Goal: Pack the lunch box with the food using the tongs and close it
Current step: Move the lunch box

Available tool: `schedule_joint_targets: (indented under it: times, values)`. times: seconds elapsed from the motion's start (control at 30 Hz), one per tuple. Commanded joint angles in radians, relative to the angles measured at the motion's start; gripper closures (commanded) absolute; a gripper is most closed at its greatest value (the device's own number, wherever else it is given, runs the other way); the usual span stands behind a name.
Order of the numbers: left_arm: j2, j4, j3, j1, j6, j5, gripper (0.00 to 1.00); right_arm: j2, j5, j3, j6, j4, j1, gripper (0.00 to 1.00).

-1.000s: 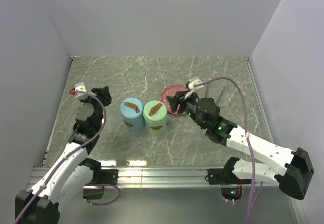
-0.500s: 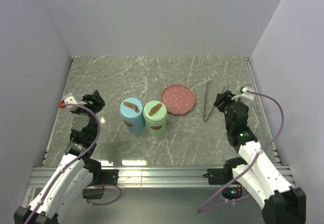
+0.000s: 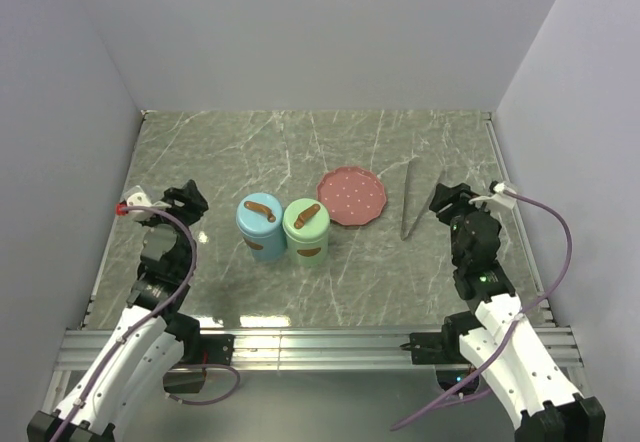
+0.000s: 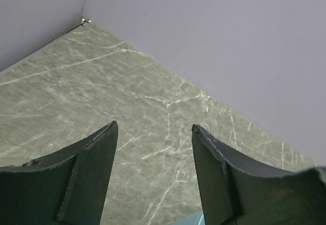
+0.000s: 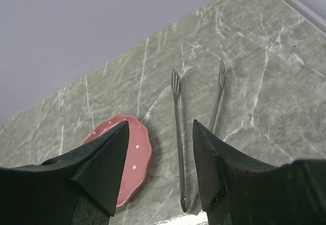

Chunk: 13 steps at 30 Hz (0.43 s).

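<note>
The grey metal tongs [image 3: 409, 200] lie on the table right of the pink dotted plate [image 3: 351, 196], which is bare. No food shows in any view. The lunch box appears as two round lidded tins, blue [image 3: 261, 226] and green [image 3: 306, 229], each with a brown handle on its lid. My right gripper [image 3: 445, 196] hovers open just right of the tongs [image 5: 178, 148]; its wrist view [image 5: 160, 124] has them between the fingers, with the plate [image 5: 137, 153] to the left. My left gripper [image 3: 190, 198] is open and empty left of the blue tin [image 4: 154, 125].
Grey walls close the table on the left, back and right. A metal rail [image 3: 320, 342] runs along the near edge between the arm bases. A sliver of the blue tin [image 4: 191, 220] shows at the bottom of the left wrist view.
My right arm has drawn back from over the plate to the right side, uncovering the tongs. My left gripper has pulled back leftward and opened wider.
</note>
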Motion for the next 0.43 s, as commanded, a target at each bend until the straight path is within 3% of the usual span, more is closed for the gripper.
schedule_joint_targets:
  times: [0.0,0.4]
  values:
    - [0.013,0.017,0.02,0.006,-0.005,0.001,0.34,0.001,0.005,-0.002,0.008,0.014,-0.004,0.4]
    - [0.002,0.029,0.012,0.006,-0.003,0.001,0.33,0.002,0.01,-0.005,0.011,0.016,-0.006,0.4]
